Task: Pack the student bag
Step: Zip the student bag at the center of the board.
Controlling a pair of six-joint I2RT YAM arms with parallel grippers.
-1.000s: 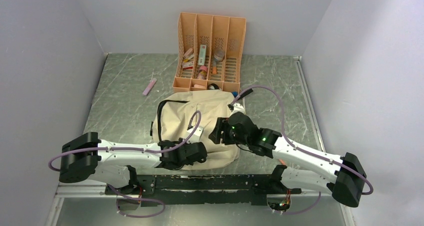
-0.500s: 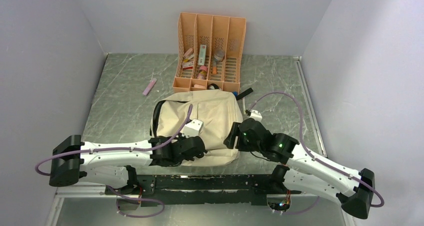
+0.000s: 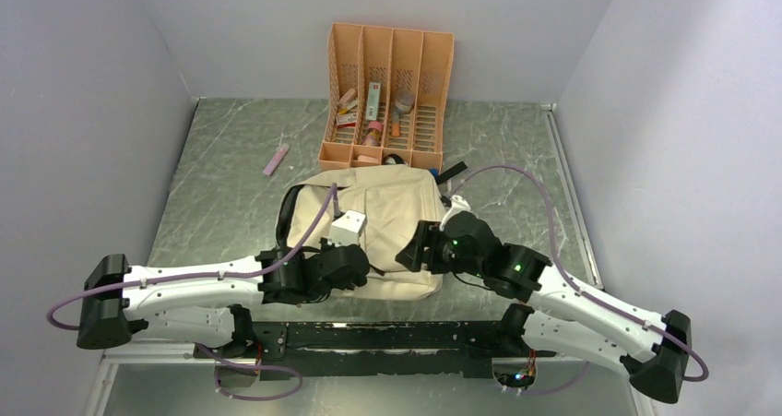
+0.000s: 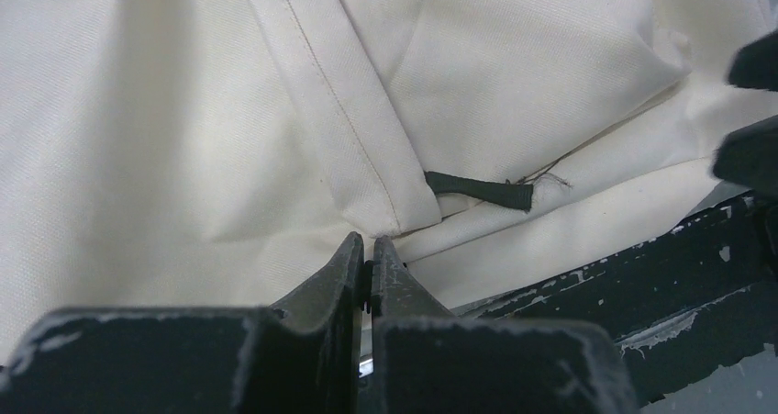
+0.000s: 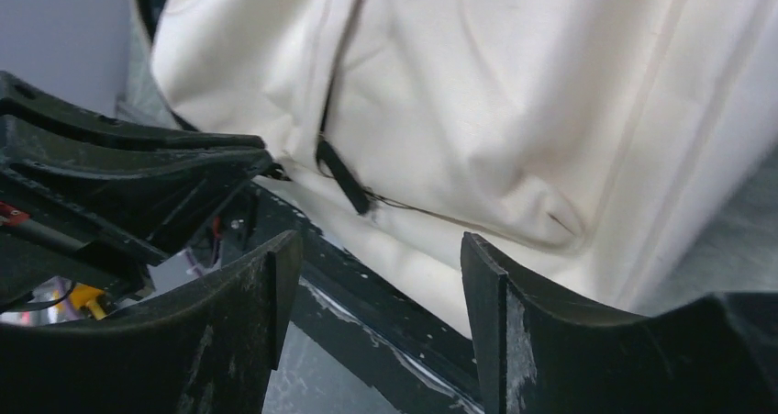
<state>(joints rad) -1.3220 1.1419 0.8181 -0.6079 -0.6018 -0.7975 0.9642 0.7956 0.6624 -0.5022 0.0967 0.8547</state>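
Orange slotted organiser (image 3: 406, 52) holding small items; pink stick (image 3: 276, 160) lies apart on table (image 3: 221, 204)

I can read no text, number or brand in any view. A few small items in the orange organiser (image 3: 346, 52), such as a tall pale box (image 3: 373, 96), look as if they carry labels, but they are too small for me to make out. The student bag (image 3: 396, 208) shows me only plain cream cloth up close.
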